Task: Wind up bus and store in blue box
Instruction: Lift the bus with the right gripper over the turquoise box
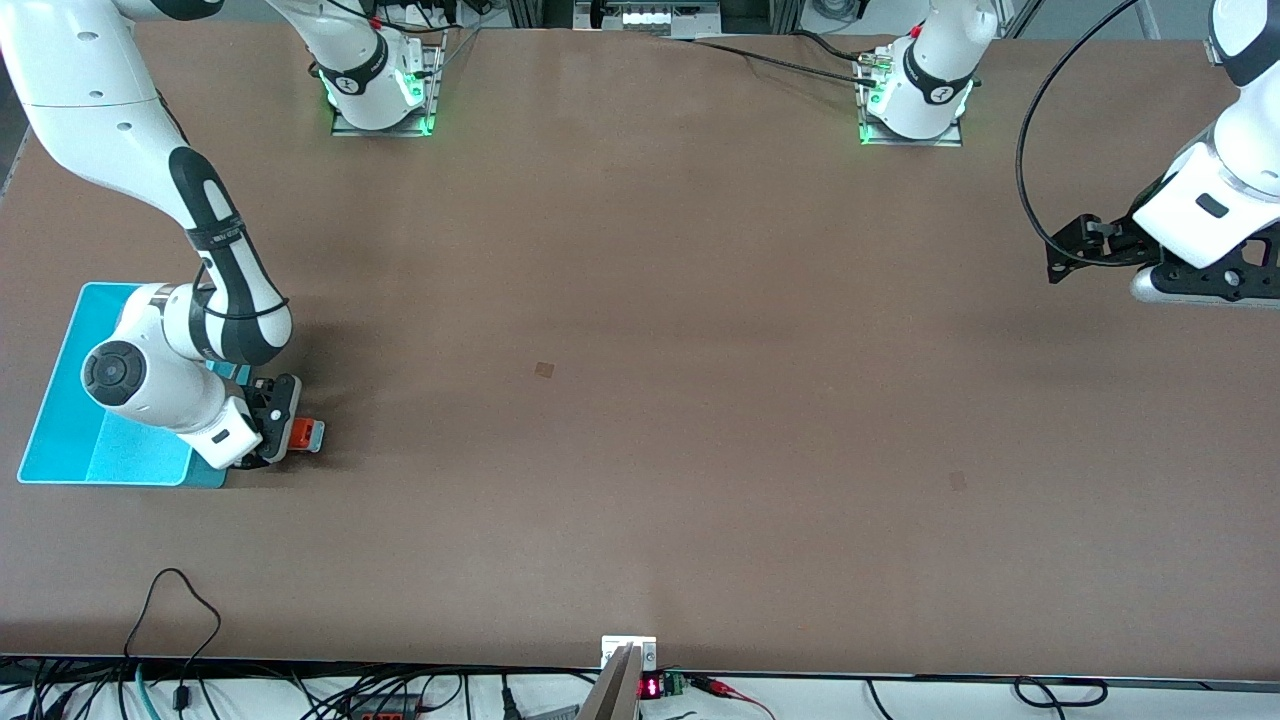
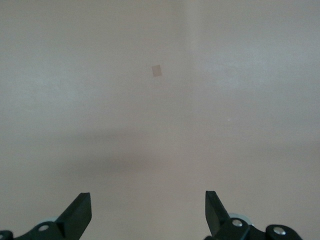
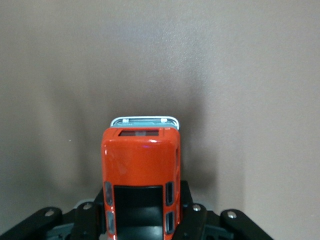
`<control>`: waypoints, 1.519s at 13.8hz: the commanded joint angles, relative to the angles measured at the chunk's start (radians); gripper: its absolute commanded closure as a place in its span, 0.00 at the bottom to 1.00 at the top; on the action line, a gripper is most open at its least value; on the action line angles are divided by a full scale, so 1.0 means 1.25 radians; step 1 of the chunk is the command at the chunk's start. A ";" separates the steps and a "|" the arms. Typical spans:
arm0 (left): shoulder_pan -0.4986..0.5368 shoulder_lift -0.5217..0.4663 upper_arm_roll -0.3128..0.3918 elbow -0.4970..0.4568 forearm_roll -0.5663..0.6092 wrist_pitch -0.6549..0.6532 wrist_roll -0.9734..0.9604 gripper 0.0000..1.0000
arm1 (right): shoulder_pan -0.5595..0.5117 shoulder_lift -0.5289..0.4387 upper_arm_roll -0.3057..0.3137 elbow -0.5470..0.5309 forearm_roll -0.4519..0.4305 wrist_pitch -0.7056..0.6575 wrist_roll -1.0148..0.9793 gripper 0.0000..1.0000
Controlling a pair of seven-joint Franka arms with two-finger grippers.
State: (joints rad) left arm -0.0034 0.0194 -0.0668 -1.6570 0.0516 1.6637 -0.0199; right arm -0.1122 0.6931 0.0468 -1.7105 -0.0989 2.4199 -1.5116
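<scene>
The small orange bus (image 1: 306,433) sits between the fingers of my right gripper (image 1: 282,428), low at the table, right beside the blue box (image 1: 62,400) on the side toward the table's middle. In the right wrist view the bus (image 3: 141,165) shows its dark roof panel and grey-white front end pointing away from the gripper (image 3: 142,222), whose fingers (image 3: 197,220) are closed on its sides. The right arm hides part of the box. My left gripper (image 1: 1066,250) hangs open and empty over the left arm's end of the table and waits; its view (image 2: 148,210) shows only bare table.
The brown table (image 1: 640,300) has two small faint patches, one near the middle (image 1: 543,369) and one toward the left arm's end (image 1: 957,480). Cables and a small display lie along the edge nearest the front camera (image 1: 650,686).
</scene>
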 commanded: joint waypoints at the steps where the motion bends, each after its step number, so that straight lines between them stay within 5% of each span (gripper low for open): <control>1: -0.008 -0.009 0.009 -0.005 -0.012 -0.003 -0.007 0.00 | 0.004 -0.047 0.010 -0.004 -0.004 0.001 0.048 1.00; 6: -0.008 -0.009 0.009 -0.005 -0.012 -0.004 -0.006 0.00 | 0.057 -0.196 0.010 -0.001 -0.003 -0.123 0.280 1.00; 12: -0.008 -0.009 0.009 -0.003 -0.012 -0.014 -0.006 0.00 | -0.012 -0.313 -0.054 -0.010 0.014 -0.262 0.626 1.00; 17: -0.010 -0.009 0.009 -0.002 -0.012 -0.015 -0.007 0.00 | -0.061 -0.292 -0.184 -0.082 0.121 -0.191 0.727 1.00; 21: -0.010 -0.009 0.008 -0.002 -0.012 -0.015 -0.006 0.00 | -0.064 -0.212 -0.213 -0.103 0.121 -0.146 0.922 1.00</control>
State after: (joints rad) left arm -0.0056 0.0194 -0.0655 -1.6571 0.0516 1.6554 -0.0200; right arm -0.1990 0.3841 -0.2164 -1.8352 0.0376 2.2018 -0.4621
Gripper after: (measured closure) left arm 0.000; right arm 0.463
